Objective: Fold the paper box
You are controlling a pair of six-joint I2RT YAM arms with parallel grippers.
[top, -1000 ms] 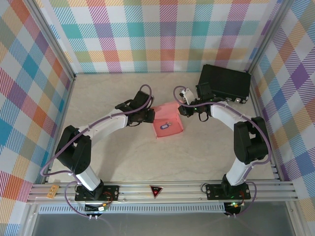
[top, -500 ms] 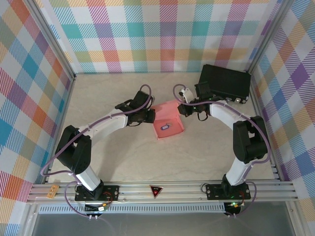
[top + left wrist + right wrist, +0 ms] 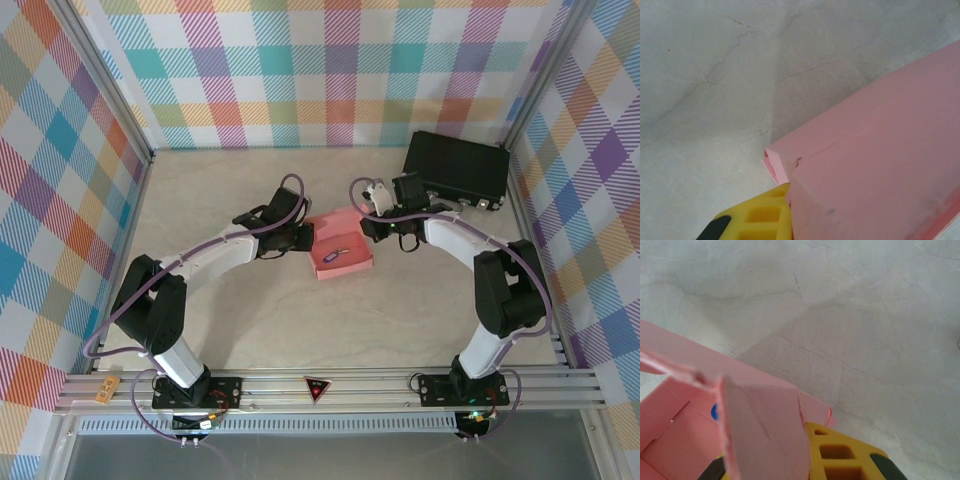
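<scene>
The paper box [image 3: 341, 256] is made of plain salmon-pink thin cardboard and is already partly folded, so it's basically a shallow open tray with low walls raised round a flat floor. It's found down and to the left of the black case [image 3: 455, 168], near it but not touching, and it's turned at a bit of an angle to the case's long edge. Up close, the wall on the side away from the case is seen standing up, with doubled edges showing at its end. On the case side, a loose flap is tilted up and not tucked in.
</scene>
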